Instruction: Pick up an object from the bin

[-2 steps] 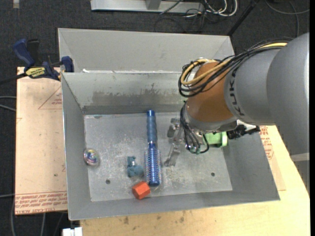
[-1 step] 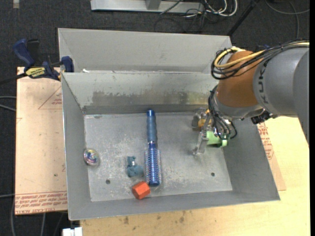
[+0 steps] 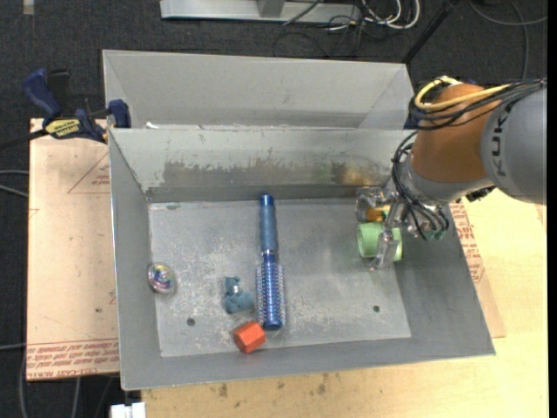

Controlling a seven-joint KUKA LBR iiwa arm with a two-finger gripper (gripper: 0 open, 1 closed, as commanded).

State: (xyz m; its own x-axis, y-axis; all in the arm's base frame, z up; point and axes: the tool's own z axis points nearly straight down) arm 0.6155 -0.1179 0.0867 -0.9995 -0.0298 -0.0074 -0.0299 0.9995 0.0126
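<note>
My gripper [image 3: 380, 252] is low at the right side of the bin, close to the right wall. A light green roll-shaped thing [image 3: 373, 239] sits right at its fingers, which stand on either side of it. A small orange-brown thing [image 3: 375, 208] shows just above it, partly hidden by the gripper. Whether the green thing is lifted off the floor I cannot tell.
A blue brush with a ribbed handle [image 3: 269, 264] lies upright in the middle of the bin. Near its lower end are an orange block [image 3: 250, 337] and a small teal figure [image 3: 235, 295]. A shiny marble-like ball [image 3: 161, 277] rests at the left.
</note>
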